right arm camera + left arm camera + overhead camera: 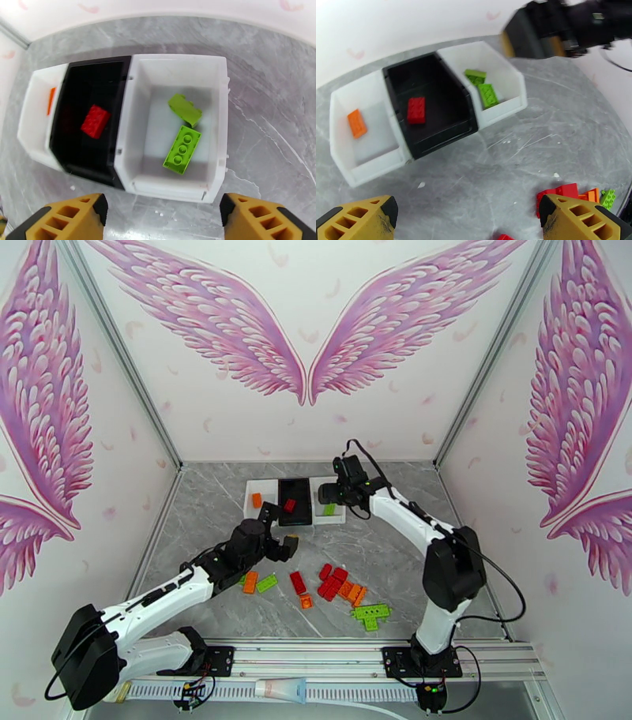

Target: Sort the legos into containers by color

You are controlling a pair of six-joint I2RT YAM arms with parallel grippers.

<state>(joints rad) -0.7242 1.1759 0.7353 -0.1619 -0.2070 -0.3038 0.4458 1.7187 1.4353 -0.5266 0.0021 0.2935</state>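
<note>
Three joined trays stand at the back: the left white tray (375, 162) holds an orange brick (357, 123), the black middle tray (442, 130) a red brick (416, 110), and the right white tray (177, 61) two lime green bricks (182, 150). Loose red, orange and green legos (332, 584) lie scattered on the near table. My left gripper (281, 526) hangs open and empty just in front of the trays. Above the right white tray, my right gripper (325, 494) is open with nothing between its fingers (264, 219).
The grey marble table (205, 508) is boxed in by white walls with pink wings on three sides. A green plate cluster (371, 615) lies nearest the right arm's base. A metal rail (332, 670) runs along the front edge.
</note>
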